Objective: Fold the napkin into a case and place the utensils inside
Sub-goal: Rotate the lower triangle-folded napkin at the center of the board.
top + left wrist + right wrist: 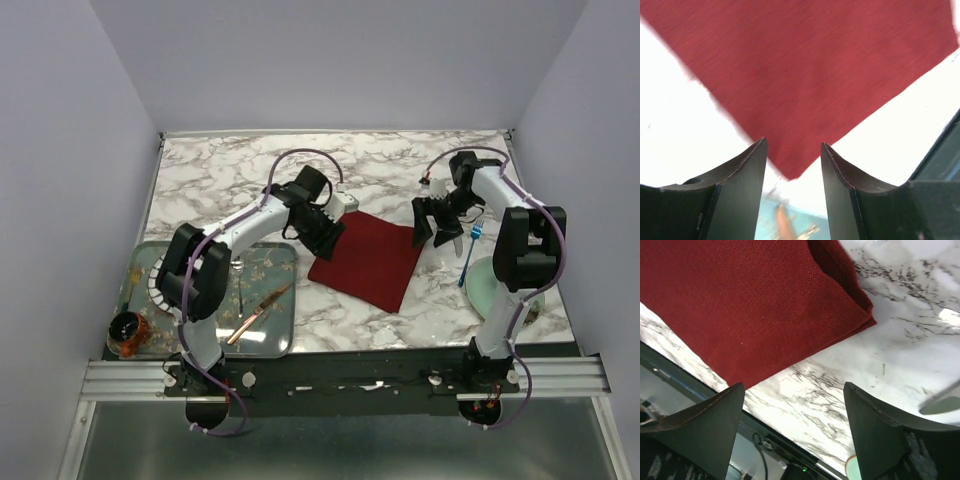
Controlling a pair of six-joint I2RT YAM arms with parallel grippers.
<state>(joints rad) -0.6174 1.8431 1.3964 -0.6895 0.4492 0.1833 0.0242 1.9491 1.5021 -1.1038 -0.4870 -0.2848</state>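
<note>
Left hand [322,228] hangs with its jaws parted and nothing between them, low over the left corner of the napkin [368,260]. In its wrist view the two dark fingers [740,192] frame that pointed corner of the red cloth [805,75], which ends in the gap between them. A blurred strip of teal tray and a copper-coloured knife [784,225] show below it.

Right hand [440,225] is spread wide as well and grips nothing. It hovers just off the napkin's right corner. Its wrist camera shows the cloth [750,305] lying flat on the marble desk [900,340], with doubled layers stacked at one corner, so the napkin is folded over.

From above, the napkin sits as a tilted rectangle near the middle of the desk [230,175], between the two hands. Just right of the right hand lies the blue-handled fork [468,258], its near end reaching a pale green plate [477,288]. The second utensil is a knife, its silver blade showing beside the fork.

On the left, the tray [270,265] holds the knife [258,312], well apart from the napkin, and a small dark pot [127,332] sits at the tray's near left corner.
</note>
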